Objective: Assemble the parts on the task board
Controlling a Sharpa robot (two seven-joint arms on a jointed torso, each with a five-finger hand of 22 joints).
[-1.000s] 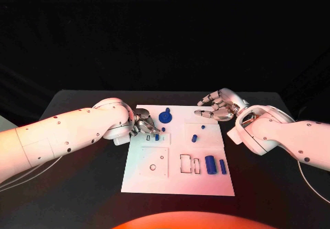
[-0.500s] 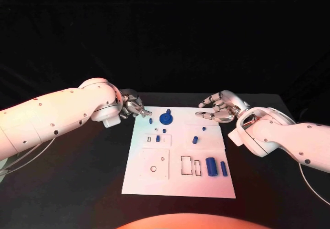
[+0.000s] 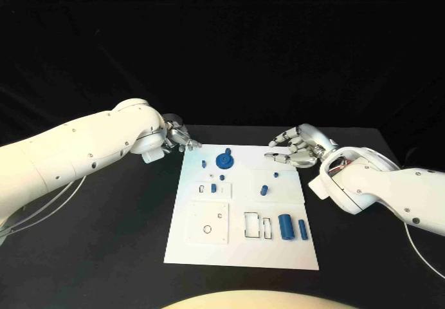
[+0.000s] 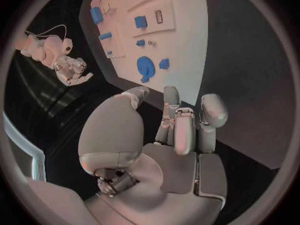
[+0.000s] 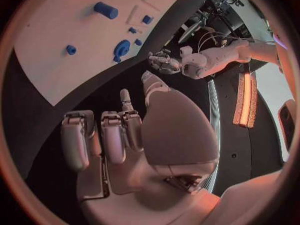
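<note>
The task board [image 3: 243,219] lies mid-table, blue parts [image 3: 224,159] scattered on it. The left hand [image 3: 179,138] is held off its far left corner, the right hand [image 3: 295,146] off its far right; both empty, fingers loosely apart.

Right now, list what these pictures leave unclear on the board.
- Small parts on the board, head view: too small to tell seated from loose.
- Left robot hand, head view: its palm is hidden behind the arm.
- Board's near end, left wrist view: cut off by the circle's rim.
</note>
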